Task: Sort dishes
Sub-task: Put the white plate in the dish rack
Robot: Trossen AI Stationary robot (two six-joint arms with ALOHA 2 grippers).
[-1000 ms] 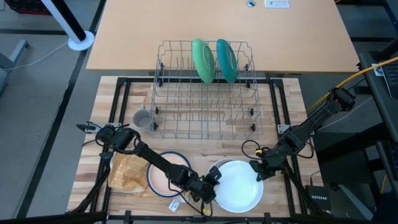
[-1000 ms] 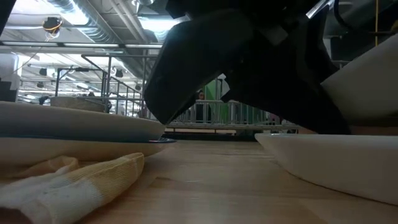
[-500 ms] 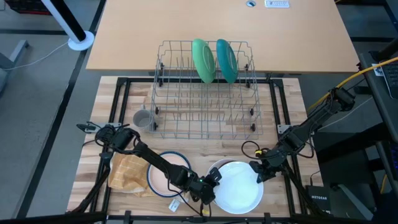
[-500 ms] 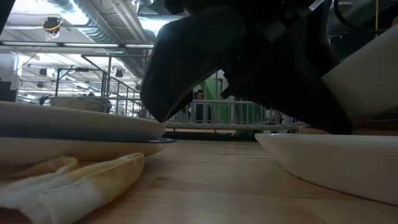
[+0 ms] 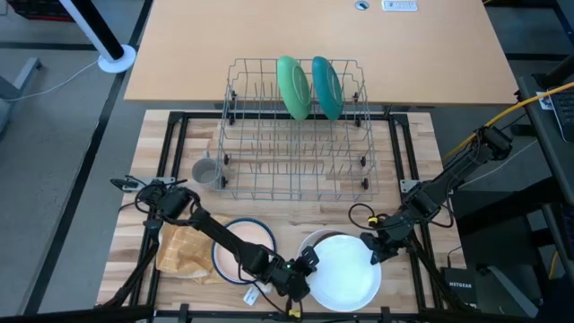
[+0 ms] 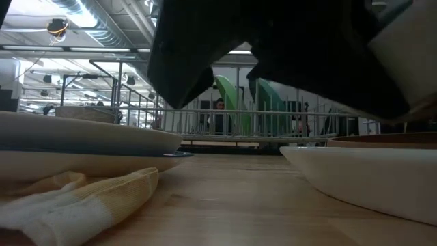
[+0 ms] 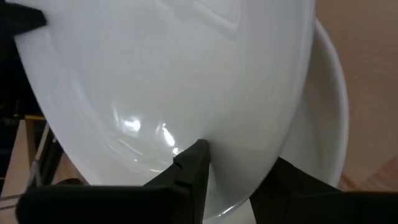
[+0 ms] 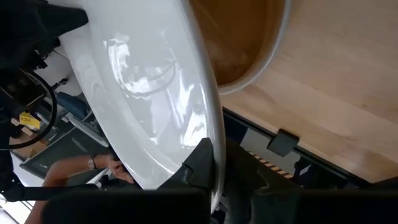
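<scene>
A large white plate (image 5: 345,271) hangs over the near right of the table, with my left gripper (image 5: 305,266) part open around its left rim and my right gripper (image 5: 371,250) shut on its right rim. Under it a brown bowl (image 8: 242,43) sits in a white dish (image 6: 362,179) that rests on the table. A green plate (image 5: 292,87) and a teal plate (image 5: 326,87) stand on edge in the wire rack (image 5: 296,135). A peach plate (image 5: 242,251) with a blue rim lies at the near left. A grey mug (image 5: 206,170) stands left of the rack. My left gripper has the white plate's left rim (image 7: 219,190) between its two part-open fingers, one finger (image 7: 193,167) on the upper face and the other underneath. It comes from the table's left, slanting down. The plate is lifted clear of the dishes below. My right gripper pinches the plate's right rim (image 8: 214,149) between its two fingers, one finger (image 8: 198,163) on the plate's face. It reaches in from the table's right, slanting down. The plate is tilted and clear of the brown bowl.
A yellow checked cloth (image 5: 183,248) lies partly under the peach plate's left edge. The wire rack fills the middle of the table, most of its slots free. Black frame rails (image 5: 170,152) run along the table's edges.
My right gripper has kept its hold on the white plate, and my left has stayed part open around the rim. In the low view the plate and the dark arm over it have gone up a little, so the rack and its green plates now show beneath them.
</scene>
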